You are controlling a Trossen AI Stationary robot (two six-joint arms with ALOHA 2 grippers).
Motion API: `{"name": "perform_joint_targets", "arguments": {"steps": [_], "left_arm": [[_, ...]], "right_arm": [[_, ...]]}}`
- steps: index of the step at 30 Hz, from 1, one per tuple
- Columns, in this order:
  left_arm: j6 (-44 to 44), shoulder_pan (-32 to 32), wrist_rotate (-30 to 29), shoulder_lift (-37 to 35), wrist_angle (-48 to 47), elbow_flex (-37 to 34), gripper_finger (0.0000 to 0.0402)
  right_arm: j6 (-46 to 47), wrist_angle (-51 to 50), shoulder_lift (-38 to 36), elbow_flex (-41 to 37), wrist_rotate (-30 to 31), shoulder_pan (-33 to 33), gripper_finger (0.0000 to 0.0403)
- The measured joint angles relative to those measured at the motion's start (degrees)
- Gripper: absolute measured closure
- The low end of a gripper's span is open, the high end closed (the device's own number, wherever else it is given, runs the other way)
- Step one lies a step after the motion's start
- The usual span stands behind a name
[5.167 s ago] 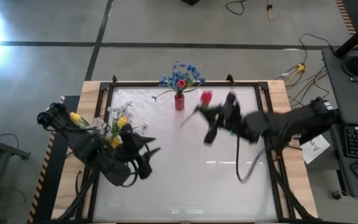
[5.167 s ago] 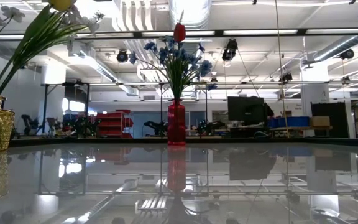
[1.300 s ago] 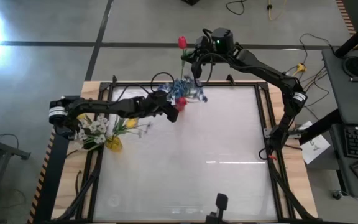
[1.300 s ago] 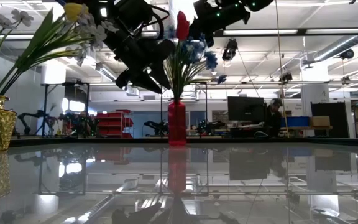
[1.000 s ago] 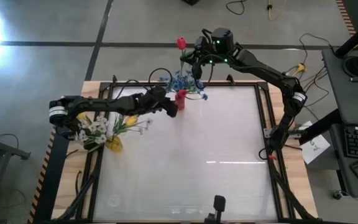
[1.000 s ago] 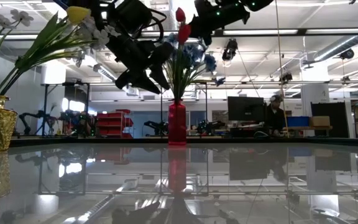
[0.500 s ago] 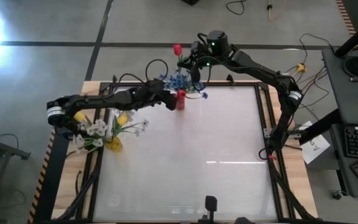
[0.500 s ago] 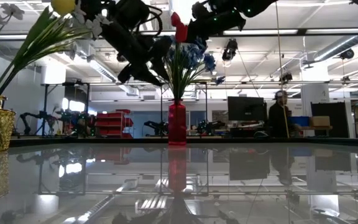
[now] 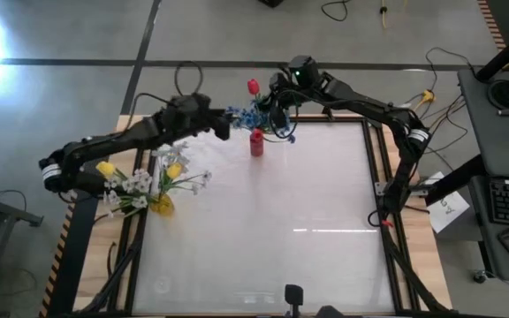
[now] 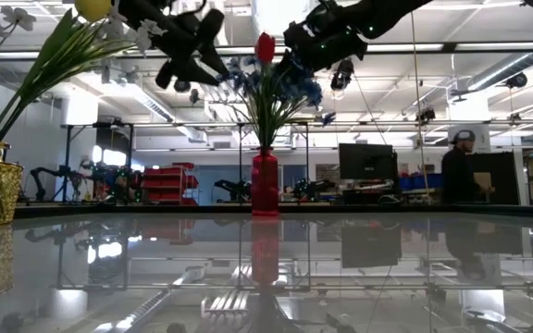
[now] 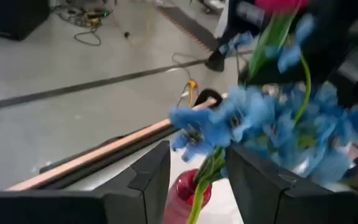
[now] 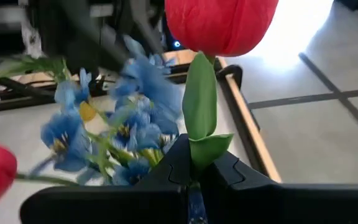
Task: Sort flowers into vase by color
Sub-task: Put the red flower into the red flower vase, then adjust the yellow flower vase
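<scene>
The high view looks straight down on the whole table. The low view looks level across it. Both wrist views are close to the blue blossoms, shared by all views.

High view. Slim vase stands on the counter at upper centre of the frame, near the far edge, with a blossom cluster in it. Left pincer hangs just left of that cluster; right pincer just right of it, a tulip rising between its fingers. A second vase with flower sprays stands at the counter's left edge.
</scene>
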Motion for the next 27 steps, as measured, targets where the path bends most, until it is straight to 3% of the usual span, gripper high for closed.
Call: {"name": "perform_joint_targets", "arguments": {"steps": [6,13,19,24,27], "left_arm": [[3.5,2.1,2.8,-6.1,-0.2,0.0,0.0261],[5.9,2.5,3.6,-13.7,-2.8,0.0,0.0261],[8.6,2.7,4.0,-20.8,-12.2,0.0,0.0261],[9.7,2.7,13.4,-28.0,-13.6,0.0,0.0261],[8.8,2.6,15.9,-31.6,-13.3,0.0,0.0261]], "right_arm": [[1.2,0.5,0.0,-2.1,-0.3,1.4,0.0378],[4.7,-0.6,-0.1,-0.3,3.1,1.7,0.0281],[5.6,-1.8,-0.9,4.5,7.2,1.6,0.0212],[5.6,-4.1,-0.9,9.1,7.2,1.5,0.0174],[5.1,-6.1,-0.9,12.3,7.4,1.5,0.0154]]}}
